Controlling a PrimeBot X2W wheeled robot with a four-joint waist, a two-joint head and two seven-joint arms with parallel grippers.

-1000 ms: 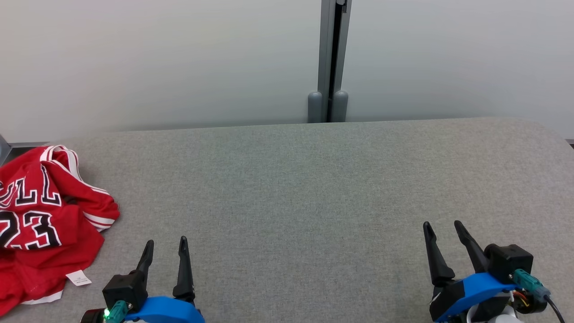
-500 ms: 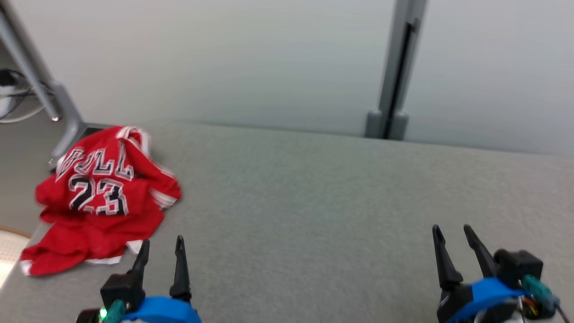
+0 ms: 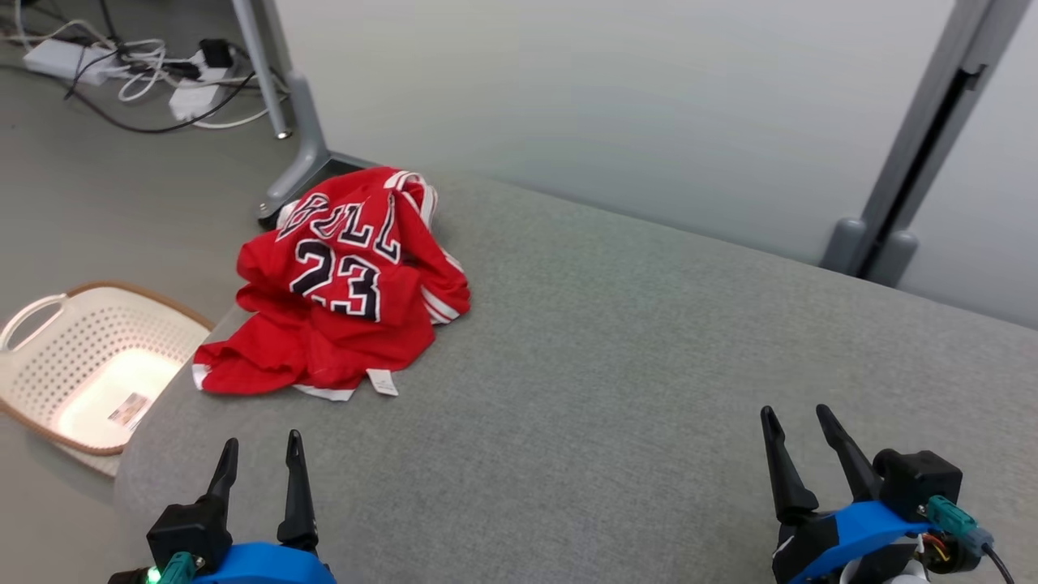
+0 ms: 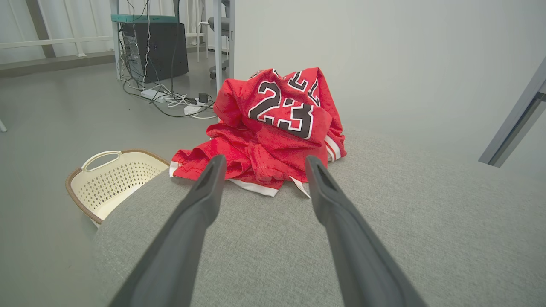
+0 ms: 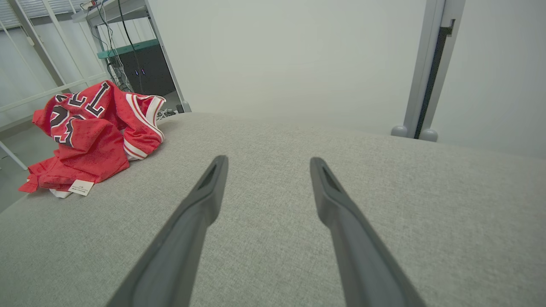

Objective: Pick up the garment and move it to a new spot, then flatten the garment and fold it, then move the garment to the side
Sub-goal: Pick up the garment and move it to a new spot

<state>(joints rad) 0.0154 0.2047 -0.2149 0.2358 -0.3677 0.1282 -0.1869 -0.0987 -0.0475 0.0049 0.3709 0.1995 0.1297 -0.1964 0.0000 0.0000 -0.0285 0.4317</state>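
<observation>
The garment [image 3: 345, 288] is a red basketball jersey with white trim and a black 23, crumpled in a heap near the far left corner of the grey table [image 3: 649, 365]. In the left wrist view the garment [image 4: 273, 128] lies straight ahead, just beyond the fingertips. My left gripper [image 3: 259, 446] hovers open near the table's front left edge, short of the heap, nothing between its fingers. My right gripper [image 3: 795, 418] stands open at the front right, far from the garment [image 5: 91, 136], also holding nothing.
A cream perforated laundry basket [image 3: 89, 365] sits on the floor left of the table. Power strips and cables [image 3: 154, 69] lie on the floor beyond. A grey partition wall with a post [image 3: 908, 162] runs behind the table.
The head camera has swung left, so the garment now sits nearer the picture's centre and the basket has come into view. Both grippers stay open.
</observation>
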